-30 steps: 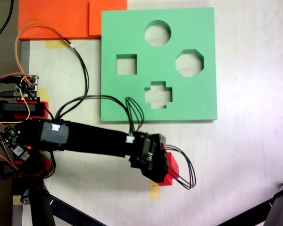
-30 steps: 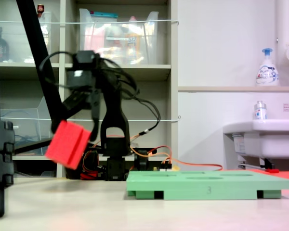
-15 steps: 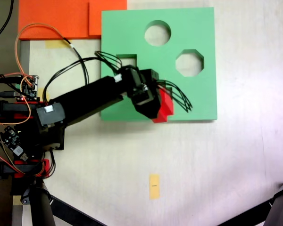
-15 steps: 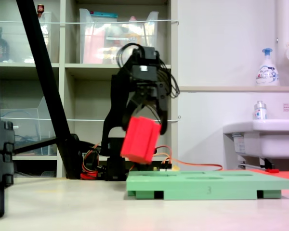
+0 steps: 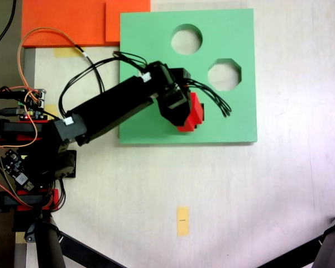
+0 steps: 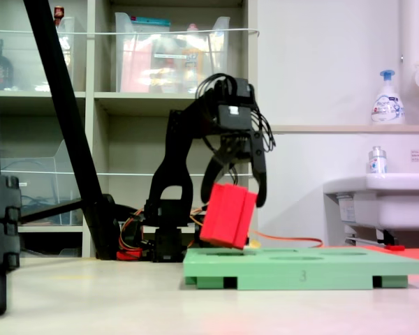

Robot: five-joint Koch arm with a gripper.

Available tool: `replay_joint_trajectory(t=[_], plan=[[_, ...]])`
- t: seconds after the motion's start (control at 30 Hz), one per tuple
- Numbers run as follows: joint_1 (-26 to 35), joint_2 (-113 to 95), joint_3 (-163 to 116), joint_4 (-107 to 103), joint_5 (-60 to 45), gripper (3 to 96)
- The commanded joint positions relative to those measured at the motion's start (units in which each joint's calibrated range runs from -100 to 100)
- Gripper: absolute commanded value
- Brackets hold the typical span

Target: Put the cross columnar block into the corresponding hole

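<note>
The small bright red foam block with a plus-shaped end was held tight between the jaws of the black plastic gripper. It was tilted and hung just above the flat square green foam board. In the first exterior view, the block was seen over the board's lower middle, and the plus-shaped hole was hidden under it. A round hole and an eight-sided hole were left uncovered.
</note>
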Motion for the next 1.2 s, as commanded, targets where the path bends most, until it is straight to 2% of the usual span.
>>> replay_joint_trajectory(t=[0.03, 0.93, 1.1, 1.2], plan=[[0.7, 1.0, 5.8, -1.8, 1.1, 43.3], [2.0, 15.0, 6.2, -1.8, 1.6, 43.8], [2.0, 18.6, 6.2, -1.8, 1.5, 46.6], [2.0, 19.7, 6.0, -1.8, 1.5, 53.1]])
